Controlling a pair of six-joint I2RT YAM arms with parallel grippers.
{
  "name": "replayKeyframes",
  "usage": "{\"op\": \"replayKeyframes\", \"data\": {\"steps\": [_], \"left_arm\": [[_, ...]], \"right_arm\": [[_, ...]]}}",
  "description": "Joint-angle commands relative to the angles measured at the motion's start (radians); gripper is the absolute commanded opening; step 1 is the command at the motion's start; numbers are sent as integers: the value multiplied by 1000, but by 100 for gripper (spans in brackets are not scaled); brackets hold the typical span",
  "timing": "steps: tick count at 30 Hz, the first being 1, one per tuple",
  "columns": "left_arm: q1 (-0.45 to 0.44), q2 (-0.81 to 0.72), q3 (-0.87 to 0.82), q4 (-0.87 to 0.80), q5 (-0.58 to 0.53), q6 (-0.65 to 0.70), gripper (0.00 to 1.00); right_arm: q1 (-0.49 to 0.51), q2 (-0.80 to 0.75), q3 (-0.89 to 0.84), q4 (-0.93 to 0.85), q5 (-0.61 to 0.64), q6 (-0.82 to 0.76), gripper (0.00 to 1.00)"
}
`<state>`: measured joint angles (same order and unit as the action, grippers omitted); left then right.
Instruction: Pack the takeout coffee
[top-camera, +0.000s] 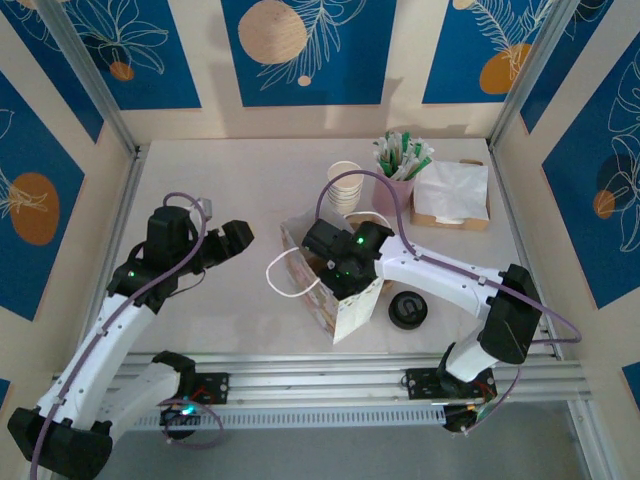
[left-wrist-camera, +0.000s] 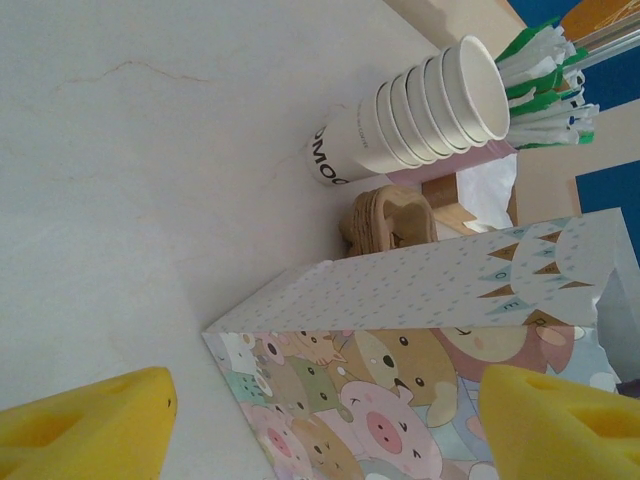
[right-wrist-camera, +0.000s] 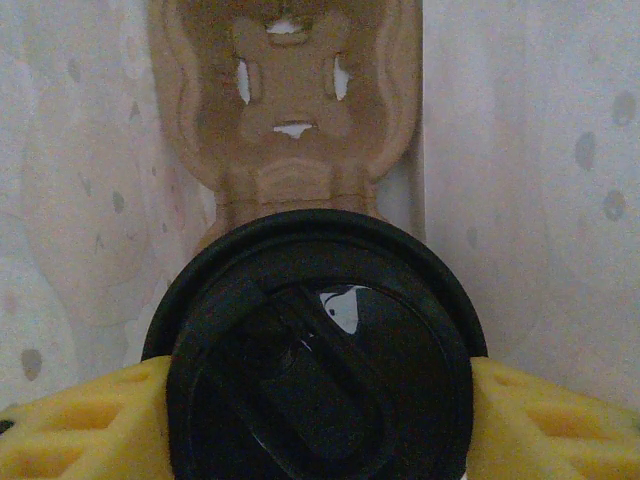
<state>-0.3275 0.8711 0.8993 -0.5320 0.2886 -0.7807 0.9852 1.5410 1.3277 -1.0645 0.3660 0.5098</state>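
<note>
Right arm bent, right gripper (right-wrist-camera: 318, 425) inside paper bag (top-camera: 345, 312), clamped on black-lidded cup (right-wrist-camera: 318, 370) above cardboard carrier (right-wrist-camera: 285, 120). Left gripper (top-camera: 236, 238) wide open, empty, at bag's 9 o'clock.

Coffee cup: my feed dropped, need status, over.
Left pincer open, beside bag. Right pincer shut on lidded cup, inside bag, carrier below. Nothing seen blocking.

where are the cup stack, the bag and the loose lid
cup stack (left-wrist-camera: 400, 125), left wrist view, middle of the nested cups
bag (left-wrist-camera: 400, 290), left wrist view, dotted side panel
loose lid (top-camera: 408, 310), top view, its centre
</note>
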Motion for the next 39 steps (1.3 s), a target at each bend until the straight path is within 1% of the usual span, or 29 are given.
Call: {"op": "replayKeyframes", "data": {"steps": [1, 13, 28, 39], "left_arm": [[7, -18, -11, 20, 18, -14, 79], [6, 13, 52, 3, 27, 15, 79], [5, 21, 52, -4, 17, 20, 79], [4, 21, 53, -8, 14, 23, 79]], "right_arm": [[7, 11, -33, 8, -45, 21, 58], [10, 30, -97, 30, -79, 33, 58], [13, 75, -190, 74, -107, 48, 58], [28, 136, -205, 74, -104, 39, 58]]}}
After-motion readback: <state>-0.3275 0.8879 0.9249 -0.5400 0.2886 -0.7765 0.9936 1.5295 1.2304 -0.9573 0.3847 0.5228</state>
